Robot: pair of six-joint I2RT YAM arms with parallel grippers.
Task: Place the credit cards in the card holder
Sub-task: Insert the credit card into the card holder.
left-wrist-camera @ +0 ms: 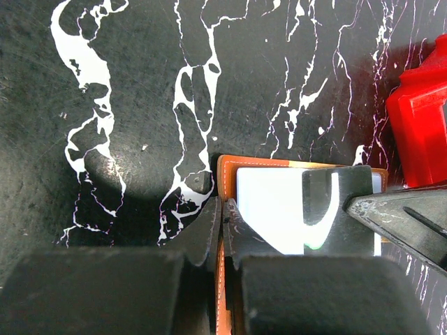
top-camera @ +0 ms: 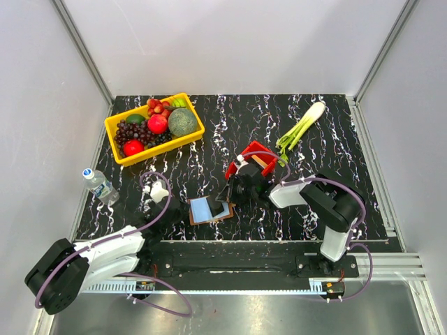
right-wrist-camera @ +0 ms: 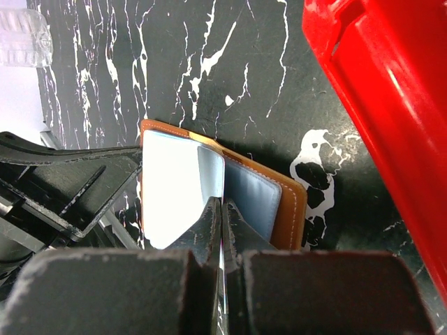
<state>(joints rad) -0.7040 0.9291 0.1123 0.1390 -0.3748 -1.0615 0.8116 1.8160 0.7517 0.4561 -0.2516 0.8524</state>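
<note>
The brown card holder (top-camera: 209, 210) lies open on the black marbled table, pale blue showing inside. My left gripper (top-camera: 188, 207) is shut on the holder's left edge; the brown stitched leather (left-wrist-camera: 230, 167) runs between the jaws of the left gripper (left-wrist-camera: 222, 206). My right gripper (top-camera: 223, 202) is shut on a credit card (right-wrist-camera: 211, 174), held edge-on over the open holder (right-wrist-camera: 290, 209). In the left wrist view that card (left-wrist-camera: 335, 206) looks black with a white swoosh. A tan card (top-camera: 265, 162) stands in the red bin.
The red bin (top-camera: 257, 159) sits just behind the right gripper, close to the holder (right-wrist-camera: 391, 105). A yellow basket (top-camera: 115, 129) of fruit stands at the back left, a water bottle (top-camera: 101, 185) stands at the left edge, and a leek (top-camera: 300, 129) lies at the back right.
</note>
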